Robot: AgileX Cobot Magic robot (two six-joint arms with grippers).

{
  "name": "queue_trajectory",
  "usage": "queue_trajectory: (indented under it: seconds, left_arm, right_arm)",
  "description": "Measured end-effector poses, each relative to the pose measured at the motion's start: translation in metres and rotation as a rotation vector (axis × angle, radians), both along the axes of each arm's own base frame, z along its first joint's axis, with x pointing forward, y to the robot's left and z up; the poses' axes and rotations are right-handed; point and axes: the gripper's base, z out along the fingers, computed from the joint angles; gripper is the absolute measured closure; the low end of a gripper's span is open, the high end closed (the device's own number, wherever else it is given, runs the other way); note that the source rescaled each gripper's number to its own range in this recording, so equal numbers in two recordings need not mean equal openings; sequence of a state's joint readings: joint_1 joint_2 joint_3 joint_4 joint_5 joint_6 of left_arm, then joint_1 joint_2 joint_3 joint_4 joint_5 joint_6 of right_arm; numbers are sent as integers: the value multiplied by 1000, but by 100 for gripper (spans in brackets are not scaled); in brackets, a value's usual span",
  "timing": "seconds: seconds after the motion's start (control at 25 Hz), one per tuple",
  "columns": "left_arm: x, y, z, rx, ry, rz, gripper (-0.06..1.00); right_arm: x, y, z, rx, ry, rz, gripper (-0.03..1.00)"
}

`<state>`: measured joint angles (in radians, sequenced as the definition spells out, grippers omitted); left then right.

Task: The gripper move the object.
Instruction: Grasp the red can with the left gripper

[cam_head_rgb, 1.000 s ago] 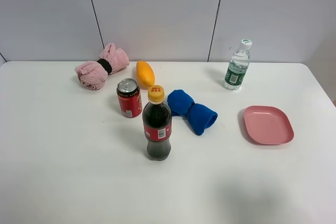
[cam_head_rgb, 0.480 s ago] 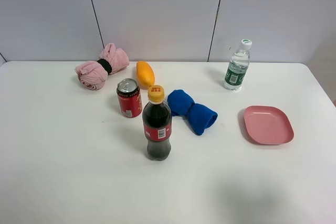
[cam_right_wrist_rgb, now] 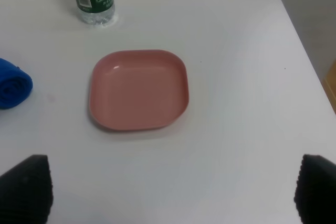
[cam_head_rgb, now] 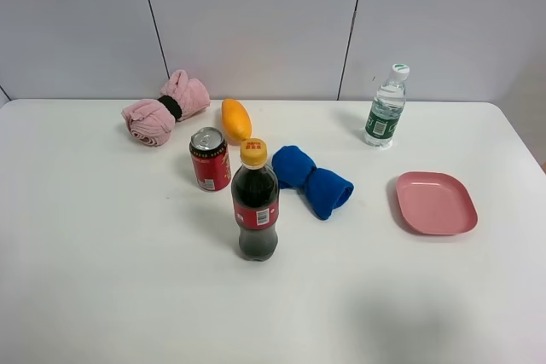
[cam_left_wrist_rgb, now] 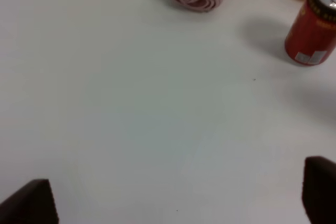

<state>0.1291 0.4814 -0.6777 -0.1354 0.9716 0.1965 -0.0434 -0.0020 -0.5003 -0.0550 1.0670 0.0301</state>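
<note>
**A:** Now, status check: has anything shifted over the last second?

**B:** No. In the overhead view every item sits where it was, and neither arm has entered that view. The red can (cam_head_rgb: 210, 159) stands upright on the bench (cam_head_rgb: 102, 279), left of centre in the frame. It is just above and left of the cola bottle (cam_head_rgb: 255, 202), with the orange object (cam_head_rgb: 236, 119) near its upper right.

**A:** State of the hands?

**B:** Left hand (cam_left_wrist_rgb: 176, 200): fingers spread wide, nothing between them (its camera shows the can ahead, well apart from the fingertips). Right hand (cam_right_wrist_rgb: 170, 190): likewise spread and empty, over bare bench near the pink plate (cam_right_wrist_rgb: 139, 90).

**A:** Meaning for the task?

**B:** The move has not begun. The left hand appears the nearer one, so the approach comes first. The cola bottle close by calls for a careful line in.
</note>
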Motion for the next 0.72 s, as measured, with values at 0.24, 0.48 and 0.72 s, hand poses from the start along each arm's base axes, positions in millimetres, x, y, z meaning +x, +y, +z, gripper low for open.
queue_trajectory:
  seconds: [0.24,0.48,0.72]
  left_arm:
    - [49,1,9,51,103,-131,12]
    - [92,3,12,76,177,-237,12]
    - [124,4,11,124,193,-344,12]
  right_arm:
    - [0,0,0,0,0,0,-3]
    - [0,0,0,0,0,0,-3]
    - [0,0,0,0,0,0,-3]
